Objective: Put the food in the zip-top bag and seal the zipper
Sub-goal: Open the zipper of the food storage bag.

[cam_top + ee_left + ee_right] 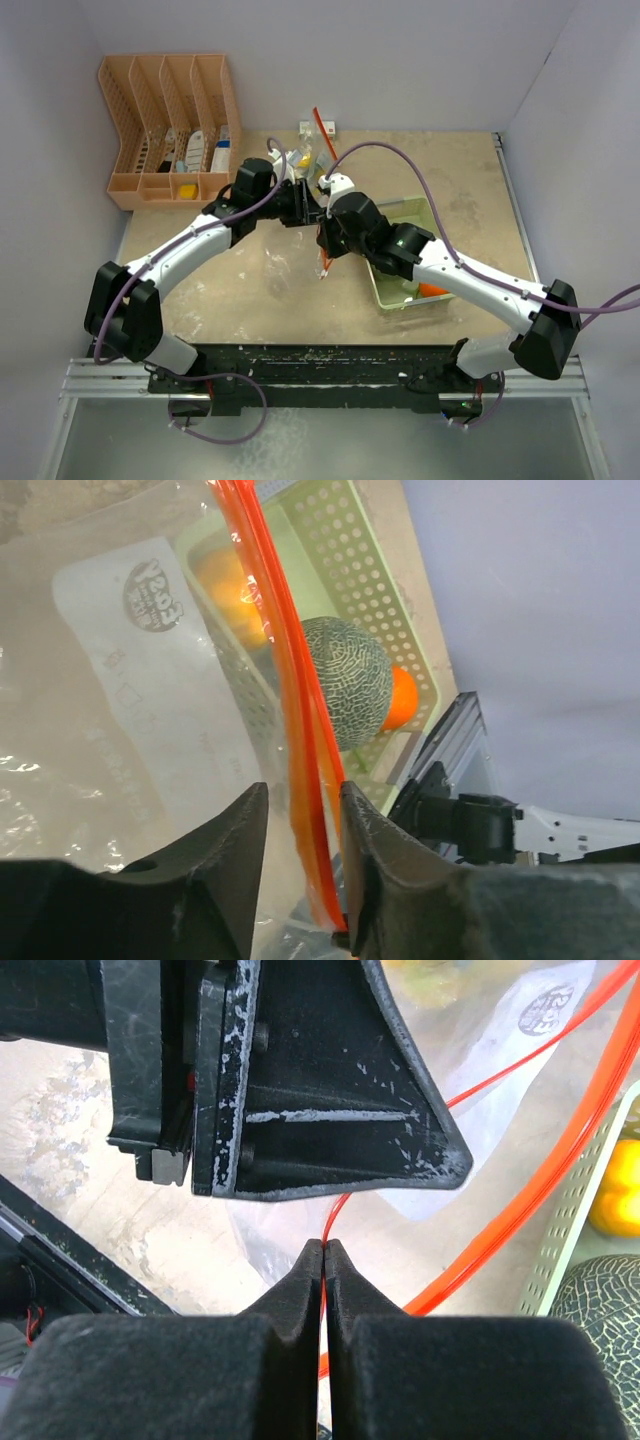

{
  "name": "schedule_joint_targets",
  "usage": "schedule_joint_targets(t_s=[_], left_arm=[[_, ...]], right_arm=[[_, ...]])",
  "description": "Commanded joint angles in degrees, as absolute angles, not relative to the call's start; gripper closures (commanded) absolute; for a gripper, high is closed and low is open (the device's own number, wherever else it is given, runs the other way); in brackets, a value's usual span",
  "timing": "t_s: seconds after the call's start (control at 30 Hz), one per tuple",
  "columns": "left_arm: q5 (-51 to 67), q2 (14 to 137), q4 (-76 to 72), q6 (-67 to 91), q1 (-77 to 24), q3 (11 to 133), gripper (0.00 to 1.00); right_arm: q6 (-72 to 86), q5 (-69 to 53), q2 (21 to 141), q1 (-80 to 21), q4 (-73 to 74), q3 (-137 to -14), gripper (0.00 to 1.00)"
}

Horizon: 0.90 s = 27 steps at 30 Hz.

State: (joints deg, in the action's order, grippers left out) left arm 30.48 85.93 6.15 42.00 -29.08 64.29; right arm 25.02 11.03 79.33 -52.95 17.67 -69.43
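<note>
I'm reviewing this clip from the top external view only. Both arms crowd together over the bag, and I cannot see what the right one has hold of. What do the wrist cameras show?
Observer: In the right wrist view, the right fingers are pressed shut on the zipper, the thin red-orange strip.
Reviewer: And the left arm?
Observer: The left fingers stand apart. The zipper passes through the gap between them, unclamped.
Reviewer: Is any food hidden under the arms?
Observer: Yes. The melon lies in the green basket beside the small orange fruit, not in the zip-top bag.
</note>
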Motion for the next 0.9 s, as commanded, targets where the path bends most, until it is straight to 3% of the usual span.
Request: schedule_joint_targets(t_s=[0.0,0.17,0.47,0.5,0.6,0.67,0.77,0.87], left_arm=[[30.1,85.2,7.1,38.3,-29.2,64.9,0.67],[32.6,85.7,3.4,39.3,-29.2,62.3,1.0],[27.5,81.4,7.3,34.7,-29.2,62.6,1.0],[26.3,80.5,7.9,34.2,-29.2,62.3,1.0],[24.4,78.0,8.4,33.9,-29.2,61.0,1.0],[24.4,77.1,8.4,34.1,-29.2,60.4,1.0],[25.0,75.8,8.1,34.9,-29.2,60.1,1.0],[25.5,74.6,7.3,35.9,-29.2,60.2,1.0]], right_arm=[[24.0,12.4,77.0,-53.3,16.1,-71.9,1.0],[24.0,12.6,76.3,-53.3,16.3,-71.7,1.0],[27.1,16.5,73.7,-53.3,21.0,-72.1,1.0],[27.6,16.7,72.6,-53.3,21.5,-72.0,0.94],[29.1,19.4,69.0,-53.3,22.7,-71.4,0.63],[31.3,22.8,66.6,-53.3,24.4,-71.3,0.53],[35.4,28.1,65.0,-53.0,28.4,-71.9,0.43],[36.7,27.4,66.0,-52.5,30.1,-72.2,0.42]])
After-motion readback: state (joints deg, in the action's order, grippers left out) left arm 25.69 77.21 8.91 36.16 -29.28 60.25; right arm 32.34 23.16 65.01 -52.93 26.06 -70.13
